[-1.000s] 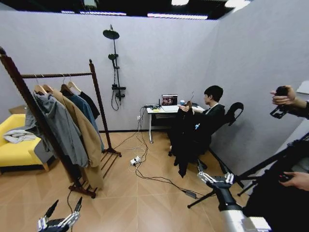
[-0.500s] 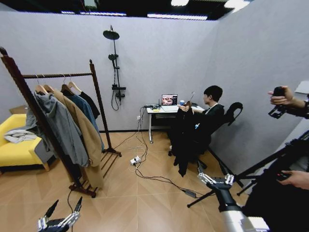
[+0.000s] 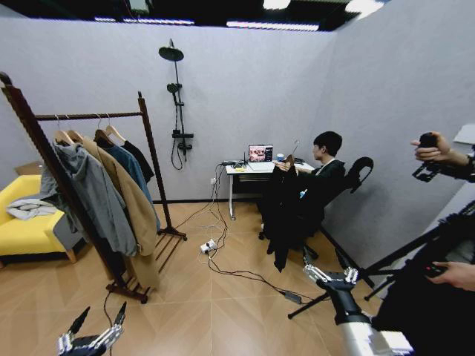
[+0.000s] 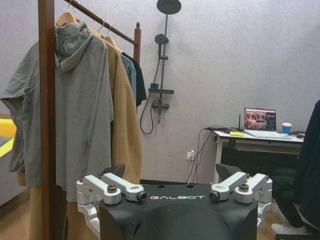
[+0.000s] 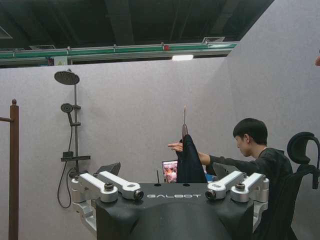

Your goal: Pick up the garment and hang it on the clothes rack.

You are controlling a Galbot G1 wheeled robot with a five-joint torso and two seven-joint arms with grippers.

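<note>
The garment (image 3: 280,210), long and black on a hanger, is held up by a seated person's hand in front of the desk at mid-right; it also shows far ahead as the dark garment (image 5: 189,161). The clothes rack (image 3: 151,159), dark red-brown wood, stands at left with a grey hoodie, a tan coat, a teal shirt and a short black top on its bar; its near post (image 4: 46,100) is close by. My left gripper (image 3: 98,317) hangs low at bottom left, open and holding nothing. My right gripper (image 3: 332,274) is low at right, open, well short of the garment.
A yellow sofa (image 3: 22,230) sits behind the rack. Cables and a power strip (image 3: 208,245) trail across the wooden floor. A tripod (image 3: 386,263) and a person holding a camera crowd the right side. A desk with a laptop (image 3: 260,153) stands at the back wall.
</note>
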